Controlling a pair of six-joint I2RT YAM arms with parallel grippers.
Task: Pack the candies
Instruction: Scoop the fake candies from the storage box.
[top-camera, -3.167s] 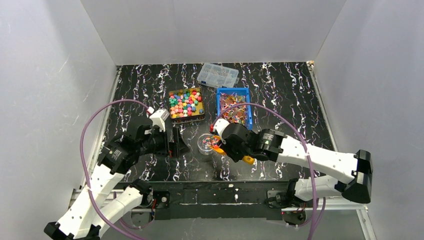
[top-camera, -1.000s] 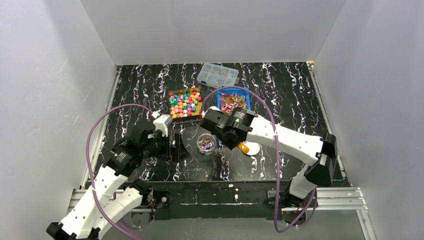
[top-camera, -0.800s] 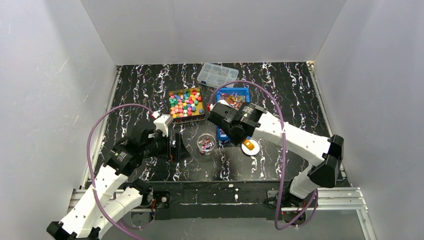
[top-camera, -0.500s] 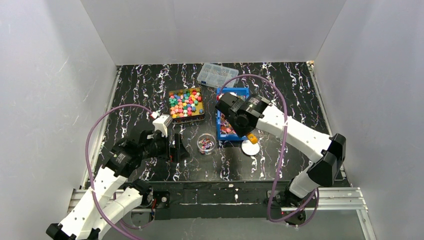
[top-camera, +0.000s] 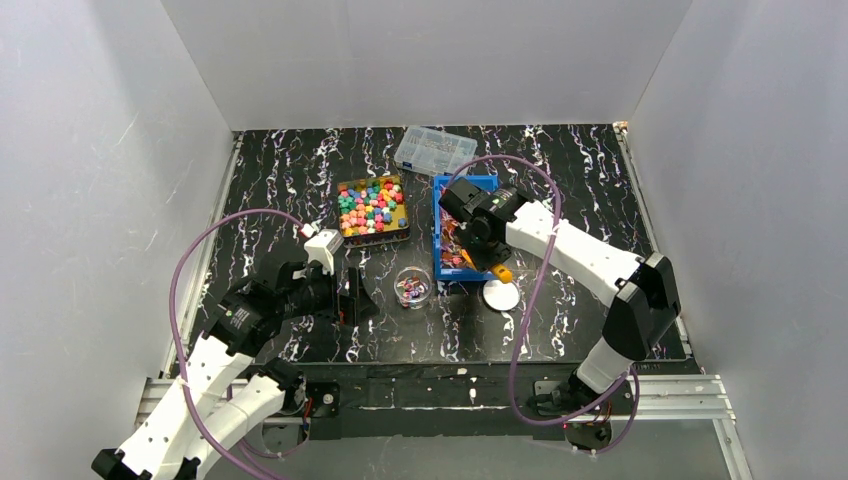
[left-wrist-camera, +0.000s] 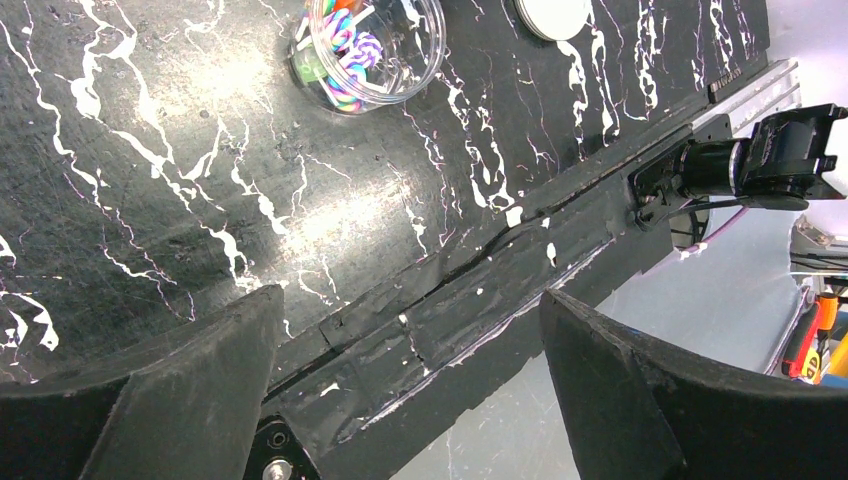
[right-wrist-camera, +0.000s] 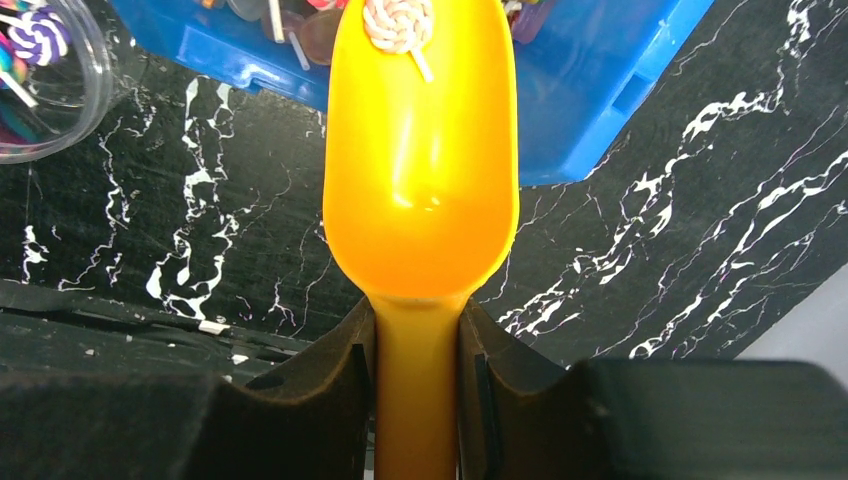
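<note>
Scoop (right-wrist-camera: 420, 190) holds candy (right-wrist-camera: 400, 22), seemingly over bin (right-wrist-camera: 600, 90).

Top view: right arm (top-camera: 580, 255) covers most of blue tray (top-camera: 437, 230); compartment box (top-camera: 435, 150) contents too small to tell. Right wrist view: scoop (right-wrist-camera: 420, 180) tip, swirl candy (right-wrist-camera: 398, 22) cut by top edge; jar (right-wrist-camera: 45, 95) cut at left. Left wrist view: white lid (left-wrist-camera: 551, 14) cut by top edge.

Glossy orange plastic scoop (right-wrist-camera: 420, 190); clr plastic jar (left-wrist-camera: 415, 75).

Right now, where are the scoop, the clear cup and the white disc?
scoop (right-wrist-camera: 420, 190), right wrist view, middle of its bowl.
clear cup (left-wrist-camera: 420, 70), left wrist view, its side wall.
white disc (top-camera: 501, 295), top view, its centre.
</note>
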